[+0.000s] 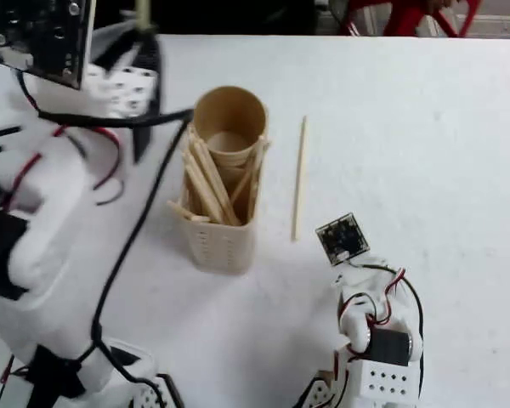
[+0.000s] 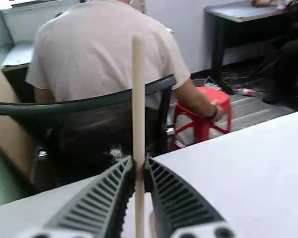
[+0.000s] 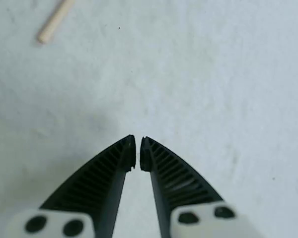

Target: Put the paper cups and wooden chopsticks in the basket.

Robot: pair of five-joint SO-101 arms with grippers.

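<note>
A pale perforated basket (image 1: 217, 242) stands mid-table. A paper cup (image 1: 229, 119) and several wooden chopsticks (image 1: 206, 183) stand inside it. One more chopstick (image 1: 299, 178) lies flat on the table to the basket's right. My left gripper (image 2: 139, 161) is shut on an upright chopstick (image 2: 138, 89). In the high view that left gripper (image 1: 146, 55) hangs back-left of the basket. My right gripper (image 3: 138, 144) is shut with nothing in it, just above the table. The near end of the lying chopstick (image 3: 52, 25) is a little way ahead of it.
The right arm (image 1: 370, 340) sits at the front right, its camera board (image 1: 342, 238) near the lying chopstick's near end. The left arm's body and cables (image 1: 110, 255) take up the table's left side. White tabletop (image 1: 425, 153) spreads to the right.
</note>
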